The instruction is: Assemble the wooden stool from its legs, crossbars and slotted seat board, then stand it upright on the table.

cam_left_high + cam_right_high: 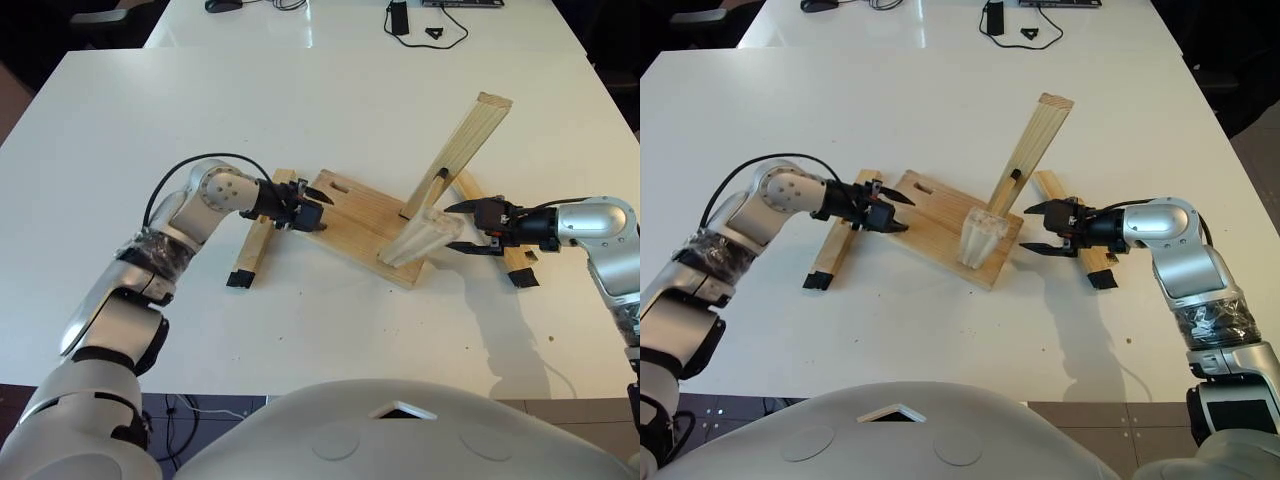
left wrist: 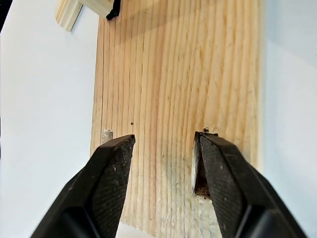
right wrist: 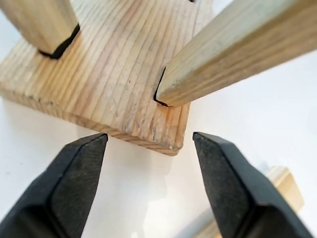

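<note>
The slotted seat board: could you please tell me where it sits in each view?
Left eye view: seat board mid-table, between left gripper and right gripper.
Right eye view: the same.
Left wrist view: just beyond the left gripper.
Right wrist view: its corner facing the right gripper.
Shared landmark: the tall leg slotted into that corner.

The shiny silver left arm (image 1: 115, 315) at the lower left has round joints, tiny screws, a dark wrapped band and a thin black cable (image 1: 190, 163) looping over it. The silver right arm (image 1: 600, 228) is at the right edge. The black left gripper (image 1: 318, 212) and black right gripper (image 1: 452, 228) have pointy fingers (image 2: 111, 178).
</note>
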